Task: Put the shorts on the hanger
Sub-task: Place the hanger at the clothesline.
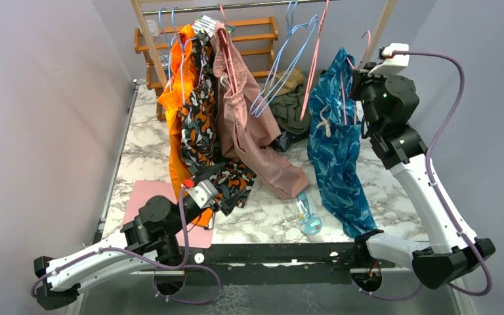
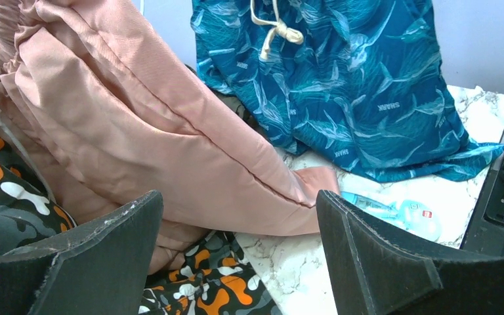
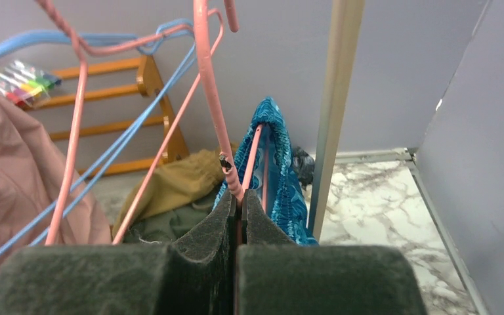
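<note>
The teal leaf-print shorts (image 1: 333, 141) hang at the right of the table, their waist draped over the thin pink hanger (image 1: 343, 98) and their lower end trailing on the marble. My right gripper (image 1: 359, 88) is raised beside the waist. In the right wrist view it (image 3: 237, 197) is shut on the hanger's (image 3: 211, 98) wire just below the hook, with the shorts (image 3: 277, 164) right behind the fingers. My left gripper (image 1: 205, 190) is well above the table at the front left, open and holding nothing. In its view the gripper (image 2: 236, 243) faces the shorts (image 2: 341, 98) and their white drawstring (image 2: 275, 29).
Dusty-pink shorts (image 1: 243, 128) and orange-black patterned shorts (image 1: 197, 125) hang from the rail and spill onto the marble table (image 1: 394, 190). Light blue hangers (image 1: 282, 72) and another pink hanger (image 1: 315, 59) hang mid-rail. A clear bottle (image 1: 307, 213), a pink mat (image 1: 146, 195) and olive clothes (image 1: 292, 105) lie around.
</note>
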Controlling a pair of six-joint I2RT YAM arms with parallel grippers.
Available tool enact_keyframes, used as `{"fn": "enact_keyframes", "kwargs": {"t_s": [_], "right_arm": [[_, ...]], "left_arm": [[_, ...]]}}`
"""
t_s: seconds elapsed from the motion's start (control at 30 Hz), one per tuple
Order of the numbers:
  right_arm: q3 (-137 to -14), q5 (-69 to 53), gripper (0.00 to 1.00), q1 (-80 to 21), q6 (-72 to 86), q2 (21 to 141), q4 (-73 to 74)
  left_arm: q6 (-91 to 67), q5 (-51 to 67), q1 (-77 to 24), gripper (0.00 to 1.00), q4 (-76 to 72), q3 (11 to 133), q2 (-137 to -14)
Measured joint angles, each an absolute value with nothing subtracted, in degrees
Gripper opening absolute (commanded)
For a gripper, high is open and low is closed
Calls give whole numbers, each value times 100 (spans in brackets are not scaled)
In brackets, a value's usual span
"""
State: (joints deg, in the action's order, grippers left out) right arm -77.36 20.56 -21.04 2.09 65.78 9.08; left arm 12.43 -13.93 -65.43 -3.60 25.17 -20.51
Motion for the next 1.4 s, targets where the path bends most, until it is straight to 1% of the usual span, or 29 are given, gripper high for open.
{"fn": "enact_keyframes", "kwargs": {"t_s": [0.17,0.53,0.7,1.0,1.4], "right_arm": [[-7725,1800,1,-1868,311,6595,255],[-8842,1658,1,-1861,-49,7142,-327],[-8855,1632,1,-1769,-60,7345,-447],[-8796,1306,1,-1332,405,7723,-670],[-8895,991,1,-1225,537,8082,-958]], "left_arm": [[1170,-1378,-6543,89,-410,2517,-2047],[1157,-1354,-6534,88,-467,2515,-2047],[1157,-1352,-6532,89,-464,2515,-2058],[1135,-1347,-6530,89,-460,2515,-2086],[1135,-1350,-6482,89,-425,2515,-2110]]}}
